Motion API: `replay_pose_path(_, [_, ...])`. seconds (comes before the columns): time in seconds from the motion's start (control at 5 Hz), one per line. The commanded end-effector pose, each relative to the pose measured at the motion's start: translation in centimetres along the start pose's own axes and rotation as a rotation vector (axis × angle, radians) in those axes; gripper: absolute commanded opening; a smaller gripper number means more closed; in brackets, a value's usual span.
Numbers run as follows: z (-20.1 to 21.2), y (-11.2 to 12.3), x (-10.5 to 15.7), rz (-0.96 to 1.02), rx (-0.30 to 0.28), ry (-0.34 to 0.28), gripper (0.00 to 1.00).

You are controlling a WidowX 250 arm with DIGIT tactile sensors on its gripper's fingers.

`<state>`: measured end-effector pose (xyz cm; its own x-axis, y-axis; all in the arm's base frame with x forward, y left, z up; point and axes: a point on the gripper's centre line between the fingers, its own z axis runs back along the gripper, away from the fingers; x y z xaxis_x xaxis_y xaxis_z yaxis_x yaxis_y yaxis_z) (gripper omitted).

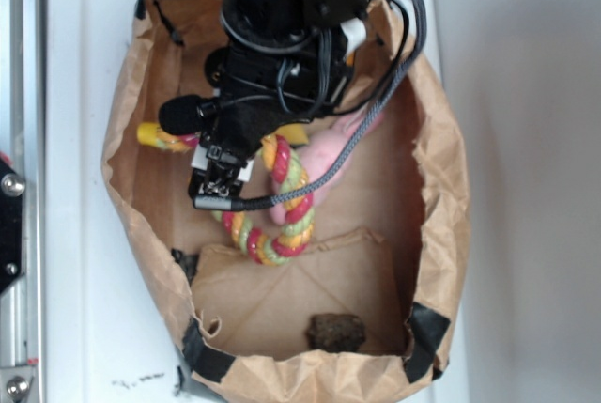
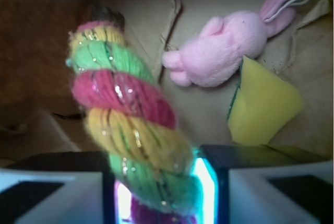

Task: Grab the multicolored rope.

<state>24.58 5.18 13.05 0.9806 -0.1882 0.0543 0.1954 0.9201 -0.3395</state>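
The multicolored rope (image 1: 286, 206) is a thick twisted loop of red, yellow and pale green strands inside a brown paper bag (image 1: 441, 187), with its yellow end (image 1: 153, 135) sticking out to the left. My gripper (image 1: 221, 173) is over the loop's left side. In the wrist view the rope (image 2: 125, 114) runs between my gripper's (image 2: 159, 192) two fingers, which press on it from both sides. The gripper is shut on the rope. The black arm hides the rope's top part in the exterior view.
A pink plush bunny (image 2: 224, 46) lies beside a yellow wedge-shaped piece (image 2: 261, 104) on the bag floor; the bunny also shows in the exterior view (image 1: 329, 154). A dark brown lump (image 1: 336, 331) sits near the bag's front wall. The bag walls stand on all sides.
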Motion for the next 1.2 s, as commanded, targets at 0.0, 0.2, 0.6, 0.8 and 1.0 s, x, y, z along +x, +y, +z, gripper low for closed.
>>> replay_pose_path(0.0, [6.1,-1.6,1.3,0.078,0.183,-0.236,0.0])
replay_pose_path(0.2, [6.3,-2.4,2.5,0.066,0.277,-0.256,0.0])
replay_pose_path(0.6, [6.2,-3.2,3.4,0.129,0.369,-0.251,0.0])
replay_pose_path(0.8, [6.1,-3.5,3.6,0.135,0.367,-0.236,0.0])
replay_pose_path(1.0, [5.8,-3.1,3.7,0.138,0.358,-0.23,0.0])
